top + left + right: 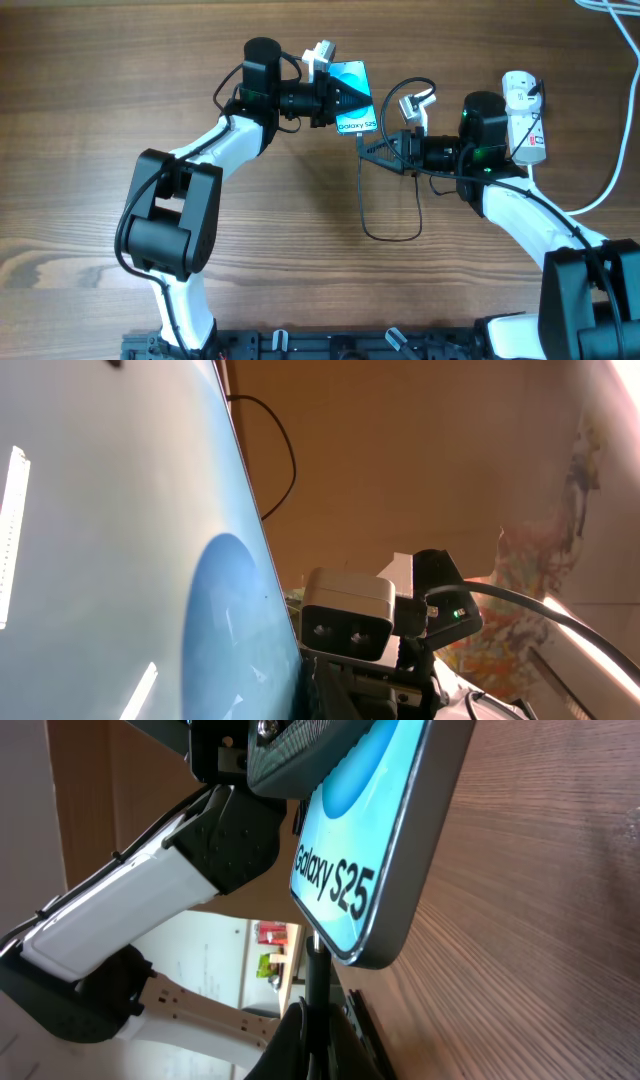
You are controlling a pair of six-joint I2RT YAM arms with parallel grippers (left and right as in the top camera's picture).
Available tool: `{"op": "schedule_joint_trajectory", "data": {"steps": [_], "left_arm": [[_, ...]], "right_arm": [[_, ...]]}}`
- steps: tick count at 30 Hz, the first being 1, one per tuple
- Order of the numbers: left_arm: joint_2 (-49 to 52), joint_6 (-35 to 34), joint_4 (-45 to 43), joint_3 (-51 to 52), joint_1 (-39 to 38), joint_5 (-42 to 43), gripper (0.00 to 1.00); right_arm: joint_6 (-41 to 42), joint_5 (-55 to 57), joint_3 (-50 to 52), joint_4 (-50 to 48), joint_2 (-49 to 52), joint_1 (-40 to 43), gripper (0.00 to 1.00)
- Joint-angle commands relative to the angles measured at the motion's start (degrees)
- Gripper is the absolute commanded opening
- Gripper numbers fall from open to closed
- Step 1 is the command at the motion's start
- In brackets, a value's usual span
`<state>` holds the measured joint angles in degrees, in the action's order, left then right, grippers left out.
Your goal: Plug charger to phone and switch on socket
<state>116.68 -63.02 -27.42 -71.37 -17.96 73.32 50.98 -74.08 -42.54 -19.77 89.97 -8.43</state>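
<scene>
I see the phone, a flat glossy turquoise slab with a white band, held tilted over the wood-grain counter, pinched by the left end effector; the right end effector is pressed onto the charger, whose thin black plug tip meets the phone's lower edge; the white elongated socket lies far right, beyond that end effector.

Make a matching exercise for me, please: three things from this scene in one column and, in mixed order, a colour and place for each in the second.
Things:
1. phone
2. charger
3. socket

Colour and place:
A. white, lying beside the right arm
B. black, looping on the table
C. turquoise, held by the left gripper

Pairs: 1-C, 2-B, 3-A.
</scene>
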Motion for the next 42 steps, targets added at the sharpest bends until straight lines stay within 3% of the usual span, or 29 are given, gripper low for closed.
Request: {"op": "schedule_joint_trajectory", "data": {"steps": [1,42], "left_arm": [[0.46,1.84,-0.63,-1.4,-0.33,0.48,0.04],[0.44,2.1,-2.8,-1.4,-0.96,2.86,0.04]], "right_arm": [[0.68,-0.31,-0.17,-0.35,-1.09,0.24,0.04],[1.66,-0.02,-0.17,1.36,-1.05,0.24,0.04]]}}
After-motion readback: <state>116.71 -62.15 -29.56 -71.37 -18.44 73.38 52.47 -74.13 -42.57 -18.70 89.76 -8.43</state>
